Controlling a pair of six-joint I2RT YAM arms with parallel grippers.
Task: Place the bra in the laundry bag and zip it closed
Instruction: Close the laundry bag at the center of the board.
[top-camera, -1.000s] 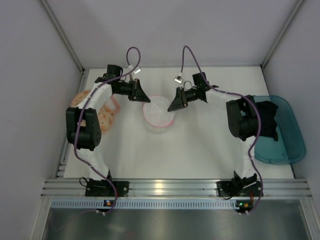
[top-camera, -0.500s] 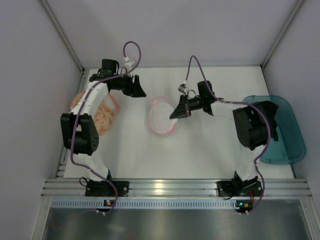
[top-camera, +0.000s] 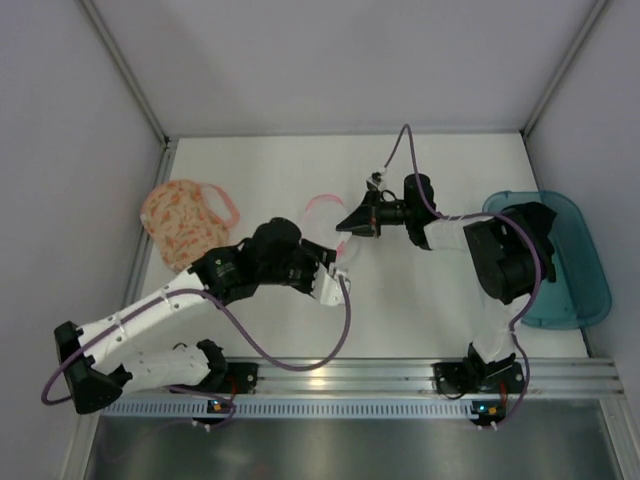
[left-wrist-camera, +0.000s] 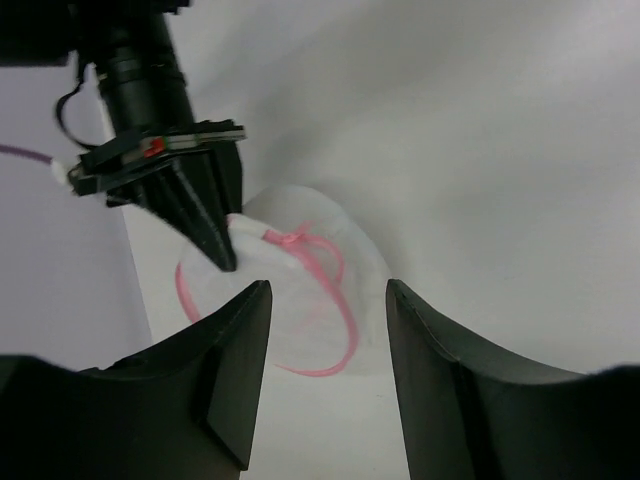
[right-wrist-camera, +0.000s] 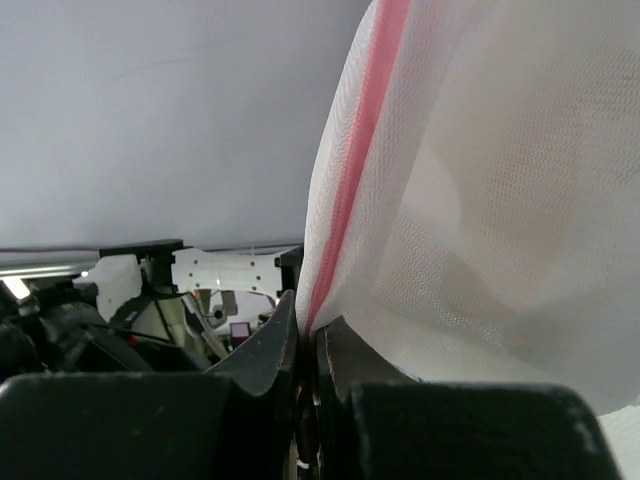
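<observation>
Colour survey of surface, items and rig.

The laundry bag (top-camera: 183, 222) is cream with an orange-pink speckled print and pink trim. The mesh pouch (left-wrist-camera: 290, 285) is plain white with a pink rim and a pink zip line. The tub (top-camera: 585, 290) is translucent teal. The surface (top-camera: 300, 165) is white. The left arm (top-camera: 150, 312) and right arm (top-camera: 448, 232) are white with black joints, black jaws and purple cables (top-camera: 345, 320).

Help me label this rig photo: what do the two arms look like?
Both the left arm and right arm have white links, bulky black joints and black wedge-shaped jaws. A purple cable runs loosely along each.
</observation>
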